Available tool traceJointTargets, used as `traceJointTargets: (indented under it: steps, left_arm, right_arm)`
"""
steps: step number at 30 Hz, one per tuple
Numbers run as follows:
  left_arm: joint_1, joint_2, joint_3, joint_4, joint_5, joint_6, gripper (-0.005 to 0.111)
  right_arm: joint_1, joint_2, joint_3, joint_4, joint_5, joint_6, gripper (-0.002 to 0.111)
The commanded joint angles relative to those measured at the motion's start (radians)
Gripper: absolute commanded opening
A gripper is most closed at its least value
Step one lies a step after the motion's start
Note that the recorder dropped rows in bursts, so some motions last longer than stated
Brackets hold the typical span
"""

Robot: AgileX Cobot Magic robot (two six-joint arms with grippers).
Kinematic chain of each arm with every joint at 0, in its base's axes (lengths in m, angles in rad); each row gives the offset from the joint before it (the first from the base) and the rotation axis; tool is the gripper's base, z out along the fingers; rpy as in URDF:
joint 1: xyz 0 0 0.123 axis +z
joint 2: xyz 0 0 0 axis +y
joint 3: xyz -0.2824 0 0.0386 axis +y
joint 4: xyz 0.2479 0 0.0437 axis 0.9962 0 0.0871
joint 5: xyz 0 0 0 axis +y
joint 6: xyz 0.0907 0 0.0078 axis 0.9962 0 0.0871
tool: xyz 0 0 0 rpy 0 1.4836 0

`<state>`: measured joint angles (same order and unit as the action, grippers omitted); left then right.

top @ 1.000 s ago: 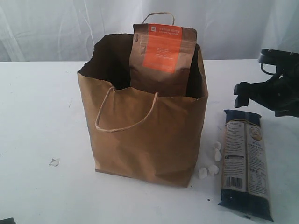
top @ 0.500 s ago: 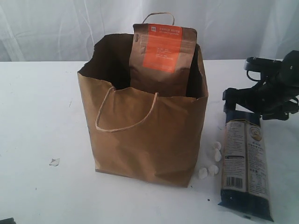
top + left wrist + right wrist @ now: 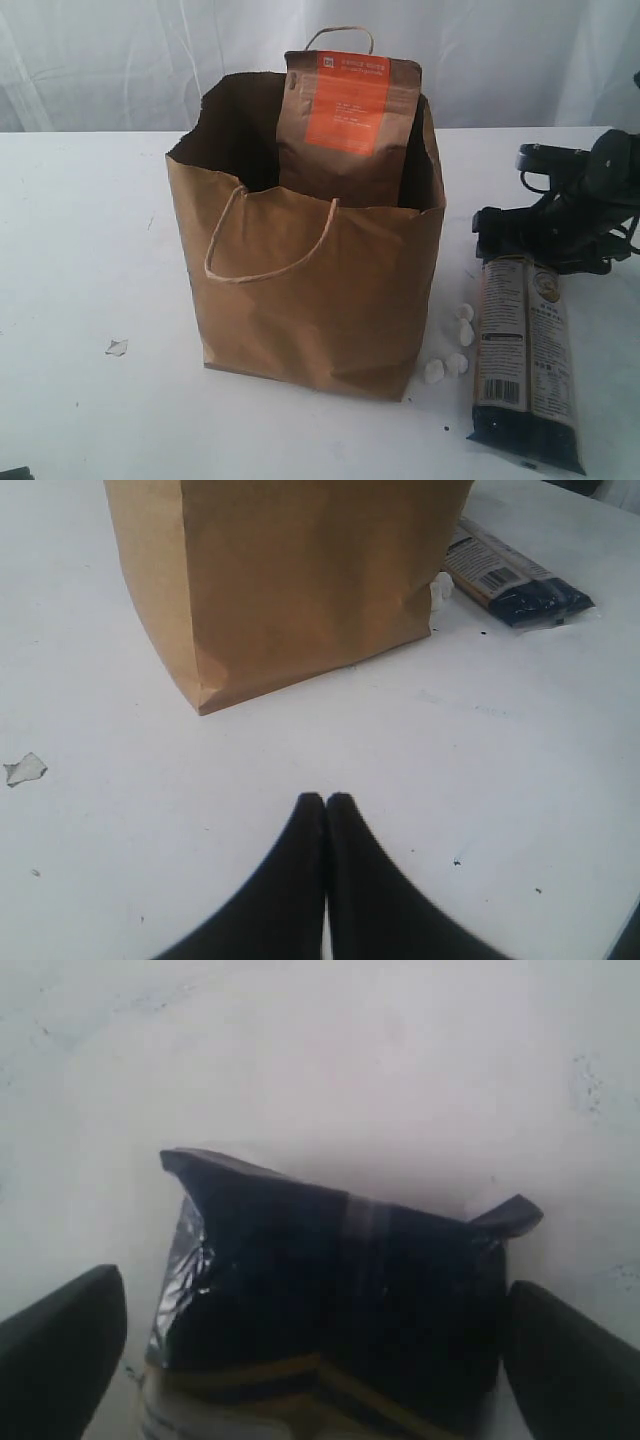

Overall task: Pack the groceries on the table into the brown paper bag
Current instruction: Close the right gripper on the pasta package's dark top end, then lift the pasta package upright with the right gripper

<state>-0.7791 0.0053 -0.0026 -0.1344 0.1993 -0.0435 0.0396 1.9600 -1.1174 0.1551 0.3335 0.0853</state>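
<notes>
The brown paper bag (image 3: 300, 290) stands open in the middle of the white table (image 3: 80, 250). A brown pouch with an orange label (image 3: 345, 120) stands upright inside it, its top above the rim. The long dark-blue noodle packet (image 3: 525, 360) lies flat to the right of the bag. My right gripper (image 3: 520, 232) is low over the packet's far end. It is open, with one finger on each side of the packet's dark end (image 3: 330, 1230), and the gripper (image 3: 312, 1290) grips nothing. My left gripper (image 3: 326, 798) is shut and empty, above bare table in front of the bag (image 3: 290, 580).
Small white lumps (image 3: 455, 345) lie between the bag's foot and the noodle packet. A torn scrap (image 3: 117, 347) lies on the table left of the bag. A white curtain hangs behind the table.
My right gripper has moved left and down, from beside the noodle packet to straddling its far end. The bag, pouch and packet have not moved.
</notes>
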Motion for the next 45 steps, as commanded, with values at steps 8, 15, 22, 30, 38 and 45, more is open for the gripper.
traceJointTargets:
  steps: [8,15,22,30,38,45]
  left_arm:
    - [0.0,-0.005,0.003,-0.007,0.005,-0.002,0.0]
    - [0.0,-0.005,0.003,-0.007,0.005,-0.002,0.0]
    - [0.0,-0.005,0.003,-0.007,0.005,-0.002,0.0]
    - [0.0,-0.005,0.003,-0.007,0.005,-0.002,0.0]
    - [0.0,-0.005,0.003,-0.007,0.005,-0.002,0.0]
    - [0.0,-0.005,0.003,-0.007,0.005,-0.002,0.0]
  right_arm:
    - [0.006,0.052,-0.004,-0.014,-0.007,-0.02,0.093]
    - [0.033,0.078,-0.004,-0.01,0.016,-0.04,0.072]
    - [0.042,0.105,0.013,-0.01,0.081,-0.037,0.001]
    - [0.04,-0.034,0.015,-0.024,0.041,-0.064,0.0]
    - [0.04,-0.263,0.015,-0.044,0.042,-0.085,0.0]
    - [0.04,-0.398,0.015,-0.078,0.092,-0.085,0.0]
